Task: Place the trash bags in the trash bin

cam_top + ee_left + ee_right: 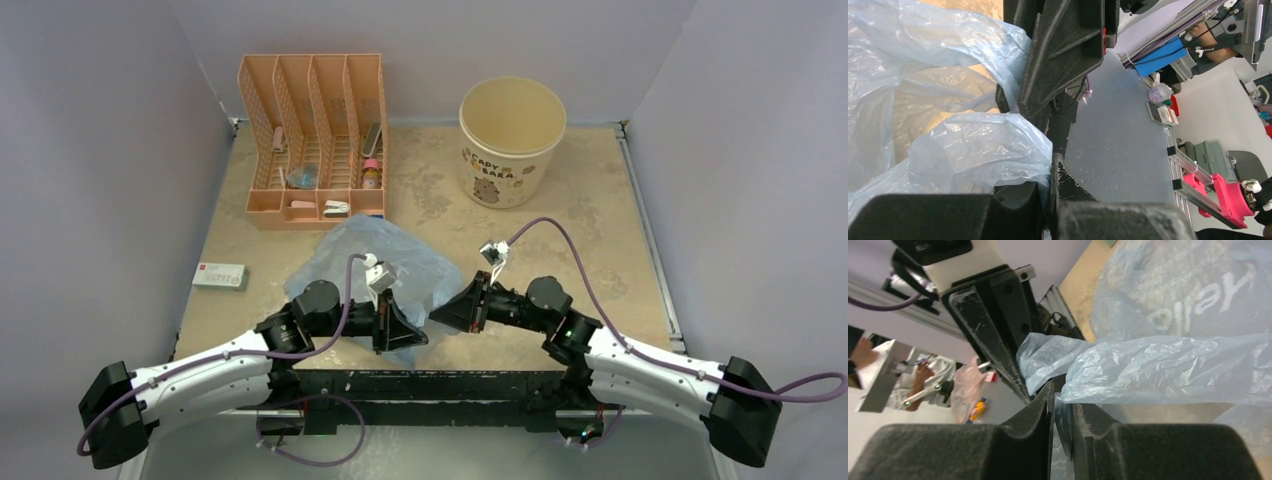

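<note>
- A single trash bag (365, 255), of thin light-blue film, is seen lying crumpled on the bench (590, 220), near the front edge and left of centre.
- Its far edge is found just in front of the orange file organizer (312, 130); contact there cannot be told.
- White lettering is seen printed on the film in the right wrist view.
- The left gripper (1049, 182) is held above the bag's near right part. Its jaws are closed, with bunched film pinched between them.
- The right gripper (1060, 407) is pointed left, tip to tip with the left gripper and just beside it, at the bag's right edge.
- Its jaws are seen slightly apart, with a fold of film lying in the narrow gap. A firm hold on that fold cannot be confirmed.
- Film is seen puffed up on one side of each pair of jaws, and bench surface shows through it.
- The trash bin (512, 150), a cream bucket with brown print, is stood upright at the far side, right of centre. Its top is open and nothing is seen inside it.
- The bin is set well apart from the bag and from both grippers, so the bag is not in it.
- The organizer is placed at the far left, beside the bin with a gap between them. Small items are held in its slots, too small to name.
- A small white box (220, 275) with a red end is laid flat near the left edge, apart from the bag.
</note>
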Robot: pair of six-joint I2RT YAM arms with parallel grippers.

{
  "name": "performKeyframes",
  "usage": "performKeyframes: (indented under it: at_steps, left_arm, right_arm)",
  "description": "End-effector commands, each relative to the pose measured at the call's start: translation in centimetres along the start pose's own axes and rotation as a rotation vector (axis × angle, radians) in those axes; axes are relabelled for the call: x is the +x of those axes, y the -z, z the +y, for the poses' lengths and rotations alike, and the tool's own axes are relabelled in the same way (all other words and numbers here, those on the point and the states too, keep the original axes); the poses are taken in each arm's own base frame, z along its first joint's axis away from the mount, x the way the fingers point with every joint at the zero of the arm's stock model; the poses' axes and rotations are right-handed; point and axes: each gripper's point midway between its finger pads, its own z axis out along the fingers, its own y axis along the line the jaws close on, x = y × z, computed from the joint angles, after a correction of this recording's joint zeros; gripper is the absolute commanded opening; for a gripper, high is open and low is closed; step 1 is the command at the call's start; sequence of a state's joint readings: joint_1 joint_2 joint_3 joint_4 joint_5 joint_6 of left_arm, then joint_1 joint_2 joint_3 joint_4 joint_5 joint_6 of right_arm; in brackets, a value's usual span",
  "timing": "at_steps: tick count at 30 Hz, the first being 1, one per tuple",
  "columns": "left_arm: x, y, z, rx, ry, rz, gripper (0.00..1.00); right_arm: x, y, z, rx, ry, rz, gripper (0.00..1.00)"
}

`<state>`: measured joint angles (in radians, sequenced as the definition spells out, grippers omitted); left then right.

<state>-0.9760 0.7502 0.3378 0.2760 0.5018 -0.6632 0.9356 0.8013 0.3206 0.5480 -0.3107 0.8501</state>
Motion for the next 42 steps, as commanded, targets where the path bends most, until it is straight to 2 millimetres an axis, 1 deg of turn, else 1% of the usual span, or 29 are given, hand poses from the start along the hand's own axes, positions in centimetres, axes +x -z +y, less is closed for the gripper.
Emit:
performKeyframes:
  at_steps: [1, 6, 8, 11, 13, 14, 18, 22, 26, 29, 34, 39, 42]
  left_arm:
    - [-0.8, 0.2, -1.1, 0.056, -0.026, -0.053, 0.0]
    - [-0.4, 0.1, -0.9, 0.067, -0.023, -0.058, 0.0]
    - [-0.3, 0.0, -1.1, 0.088, -0.032, -0.058, 0.0]
    - [0.0, 0.0, -1.5, 0.13, -0.045, -0.062, 0.0]
    - [0.3, 0.2, -1.6, 0.151, -0.044, -0.077, 0.0]
    - [0.5, 0.3, -1.7, 0.159, -0.042, -0.083, 0.0]
    - [1.4, 0.7, -1.6, 0.176, -0.036, -0.071, 0.0]
    - [0.8, 0.6, -1.5, 0.157, -0.057, -0.087, 0.0]
    - [0.4, 0.5, -1.3, 0.141, -0.067, -0.097, 0.02]
    - [0.4, 0.6, -1.3, 0.14, -0.066, -0.102, 0.02]
    - [0.7, 0.5, -0.9, 0.13, -0.065, -0.098, 0.04]
    - [0.8, 0.2, -0.3, 0.115, -0.062, -0.104, 0.04]
    - [0.5, 0.2, -0.5, 0.124, -0.063, -0.126, 0.04]
  right_arm:
    - [-1.0, 0.4, 4.4, -0.205, -0.021, -0.028, 0.23]
    - [-0.1, 0.3, 4.6, -0.24, -0.02, 0.024, 0.38]
    - [0.2, 0.0, 4.5, -0.244, -0.025, 0.043, 0.4]
    - [0.9, -0.5, 3.2, -0.203, -0.049, 0.064, 0.42]
    - [1.1, -0.9, 2.3, -0.164, -0.068, 0.068, 0.43]
    - [1.2, -0.9, 2.2, -0.163, -0.071, 0.067, 0.43]
    - [1.1, -0.5, 2.9, -0.202, -0.09, 0.05, 0.43]
    - [0.8, -1.0, 3.3, -0.214, -0.102, 0.066, 0.44]
    - [1.5, -1.6, 2.8, -0.197, -0.117, 0.112, 0.46]
    - [2.0, -1.8, 2.5, -0.197, -0.136, 0.132, 0.47]
    - [1.8, -1.5, 4.1, -0.279, -0.159, 0.137, 0.47]
    - [1.6, -1.8, 4.8, -0.31, -0.172, 0.151, 0.47]
    - [1.5, -1.9, 5.1, -0.328, -0.176, 0.158, 0.45]
